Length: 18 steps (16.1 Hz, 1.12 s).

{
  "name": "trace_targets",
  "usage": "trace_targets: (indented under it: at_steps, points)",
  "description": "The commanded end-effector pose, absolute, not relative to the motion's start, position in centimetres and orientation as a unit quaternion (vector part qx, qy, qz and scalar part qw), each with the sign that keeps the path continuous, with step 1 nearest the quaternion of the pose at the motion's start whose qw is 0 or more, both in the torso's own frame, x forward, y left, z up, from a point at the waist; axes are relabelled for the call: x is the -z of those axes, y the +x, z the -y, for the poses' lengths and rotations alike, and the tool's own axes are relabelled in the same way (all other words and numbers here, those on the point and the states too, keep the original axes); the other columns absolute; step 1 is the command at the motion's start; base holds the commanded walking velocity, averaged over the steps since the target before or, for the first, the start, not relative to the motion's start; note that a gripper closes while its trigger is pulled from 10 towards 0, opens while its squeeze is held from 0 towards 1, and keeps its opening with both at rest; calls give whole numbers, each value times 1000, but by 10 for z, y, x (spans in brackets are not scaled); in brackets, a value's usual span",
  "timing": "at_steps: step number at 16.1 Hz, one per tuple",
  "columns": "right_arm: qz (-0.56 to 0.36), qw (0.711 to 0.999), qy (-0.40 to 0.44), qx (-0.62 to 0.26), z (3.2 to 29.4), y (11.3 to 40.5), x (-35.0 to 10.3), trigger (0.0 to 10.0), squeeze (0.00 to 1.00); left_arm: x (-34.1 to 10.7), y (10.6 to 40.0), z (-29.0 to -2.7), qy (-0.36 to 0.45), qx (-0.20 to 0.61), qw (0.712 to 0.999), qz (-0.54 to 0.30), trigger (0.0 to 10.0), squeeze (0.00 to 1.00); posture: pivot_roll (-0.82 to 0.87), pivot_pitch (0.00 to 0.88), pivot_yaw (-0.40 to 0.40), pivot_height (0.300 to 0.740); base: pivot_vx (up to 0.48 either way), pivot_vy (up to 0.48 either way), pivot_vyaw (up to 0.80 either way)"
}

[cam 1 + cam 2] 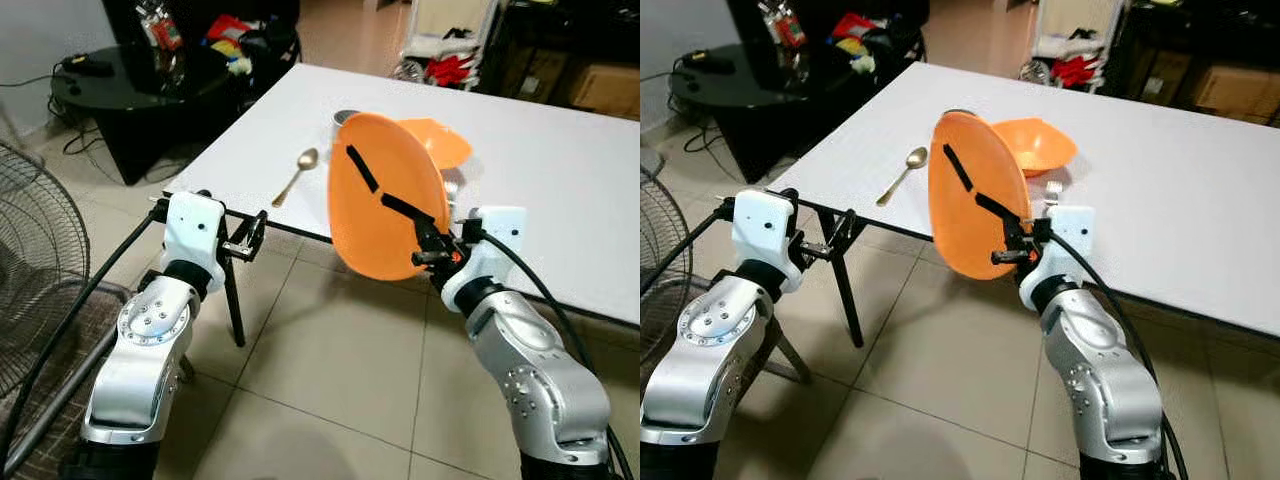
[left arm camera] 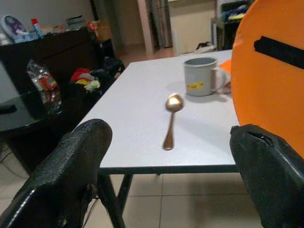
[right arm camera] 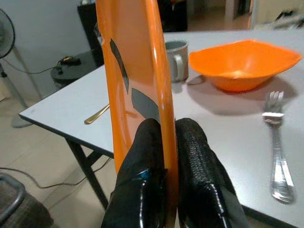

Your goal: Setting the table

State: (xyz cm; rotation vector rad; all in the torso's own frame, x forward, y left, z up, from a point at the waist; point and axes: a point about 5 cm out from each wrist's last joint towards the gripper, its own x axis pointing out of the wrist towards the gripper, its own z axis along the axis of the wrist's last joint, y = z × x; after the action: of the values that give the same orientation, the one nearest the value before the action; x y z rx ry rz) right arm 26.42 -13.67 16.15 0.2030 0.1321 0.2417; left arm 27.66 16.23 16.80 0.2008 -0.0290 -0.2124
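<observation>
My right gripper [image 1: 432,250] is shut on the lower rim of an orange plate [image 1: 385,200], which stands nearly on edge over the near edge of the white table [image 1: 560,170]. Black tape strips mark the plate's face. Behind the plate, an orange bowl [image 3: 242,64] and a grey mug [image 2: 202,76] rest on the table. A gold spoon [image 1: 296,174] lies left of the plate and a fork [image 3: 278,156] lies near the bowl. By the table's front left corner, above table height, my left gripper [image 1: 250,238] hangs open and holds nothing.
A standing fan [image 1: 30,260] is on the floor at far left. A black round side table [image 1: 120,90] with cables and clutter stands beyond the table's left end. Boxes and bags line the back wall. Tiled floor lies under my arms.
</observation>
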Motion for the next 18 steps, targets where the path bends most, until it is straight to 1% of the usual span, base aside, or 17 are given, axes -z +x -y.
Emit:
trace_targets:
  at_steps: [1,4,6,8,11,13,14,15,16,18]
  points:
    - [-42,981,113,-149,131,264,-175,10000,0,-169,276,-159,100,122,987,14,10000,0,97,0,15,740,266,0,0]
    - [-48,980,119,-150,132,263,-172,10000,0,-166,277,-160,100,113,988,8,10000,0,92,0,24,740,264,0,0]
    - [-45,980,126,-145,134,262,-173,10000,0,-169,277,-156,102,132,986,13,10000,0,90,0,22,740,262,0,0]
    - [-40,982,124,-134,136,262,-173,10000,0,-167,278,-161,102,124,987,8,10000,0,81,0,37,740,262,0,0]
    - [-45,980,134,-138,135,259,-171,10000,0,-167,278,-159,108,136,985,9,10000,0,77,0,39,740,262,0,0]
    - [-58,973,169,-146,134,259,-171,10000,0,-167,277,-159,108,139,984,7,10000,0,78,0,43,740,257,0,0]
    - [-76,962,207,-161,132,258,-169,10000,0,-167,276,-156,110,150,983,8,10000,0,77,0,38,740,255,0,0]
    - [-87,957,220,-169,131,258,-167,10000,0,-167,275,-157,110,152,982,7,10000,0,78,0,37,740,247,0,0]
    - [-116,950,233,-172,131,258,-161,10000,0,-164,274,-156,109,162,981,-2,10000,0,80,0,37,740,0,0,0]
    - [-133,941,266,-162,132,261,-157,10000,0,-163,272,-151,118,195,974,-5,10000,0,87,0,30,740,0,0,0]
